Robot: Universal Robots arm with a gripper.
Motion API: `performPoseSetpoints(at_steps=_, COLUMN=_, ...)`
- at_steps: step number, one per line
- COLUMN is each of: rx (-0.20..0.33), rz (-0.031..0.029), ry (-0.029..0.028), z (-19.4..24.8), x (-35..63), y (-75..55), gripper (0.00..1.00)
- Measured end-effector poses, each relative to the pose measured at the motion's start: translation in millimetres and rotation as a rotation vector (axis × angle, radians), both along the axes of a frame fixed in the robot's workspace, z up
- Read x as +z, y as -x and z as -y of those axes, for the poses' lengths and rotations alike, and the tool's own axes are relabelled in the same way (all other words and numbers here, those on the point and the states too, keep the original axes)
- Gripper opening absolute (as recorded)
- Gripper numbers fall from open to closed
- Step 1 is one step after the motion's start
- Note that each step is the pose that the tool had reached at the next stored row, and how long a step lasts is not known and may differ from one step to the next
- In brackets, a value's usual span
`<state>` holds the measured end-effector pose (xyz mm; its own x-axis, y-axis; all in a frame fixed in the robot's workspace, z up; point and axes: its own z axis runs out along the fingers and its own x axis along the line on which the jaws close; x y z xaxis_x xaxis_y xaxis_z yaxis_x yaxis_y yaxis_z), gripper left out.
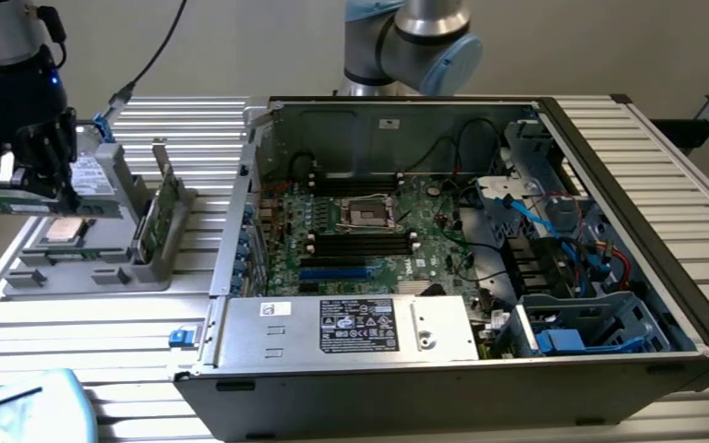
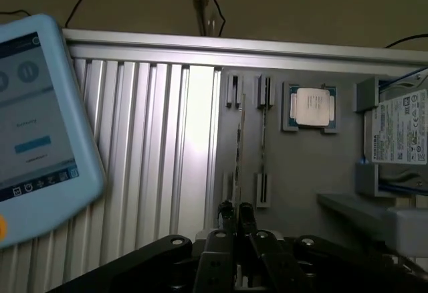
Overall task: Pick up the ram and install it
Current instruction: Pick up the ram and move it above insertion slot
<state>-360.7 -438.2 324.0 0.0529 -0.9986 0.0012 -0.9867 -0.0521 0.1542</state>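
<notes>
Gripper: the gripper (image 1: 37,189) is clenched on the ram (image 1: 99,209), with the fingers pinching the stick around its middle.
Ram: it hangs directly under the fingertips, lifted clear of the grey holder (image 1: 84,277) below.
Ram's long axis: it runs side to side across the exterior view, with an end sticking out past each side of the fingers.
Below the gripper: the processor chip (image 1: 66,231) lies in the holder. One green board stands on edge just toward the exterior view's right.
Memory slots: the black slots (image 1: 361,245) sit well apart from the gripper, toward the exterior view's right, down inside the open computer case (image 1: 650,185).
Alignment: the slots also run side to side, so the ram looks roughly parallel to them.
Progress: the ram is picked up but not yet seated.
</notes>
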Motion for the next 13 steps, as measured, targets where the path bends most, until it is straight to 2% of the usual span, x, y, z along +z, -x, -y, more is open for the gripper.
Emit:
performPoseSetpoints(at_steps=7, rx=0.0, rz=-0.0118, ry=-0.0003, z=1.9, x=13.8, y=-22.6, gripper=0.14)
performPoseSetpoints(at_steps=13, rx=0.0, rz=-0.018, ry=-0.001, z=3.2, x=24.1, y=-44.6, gripper=0.14)
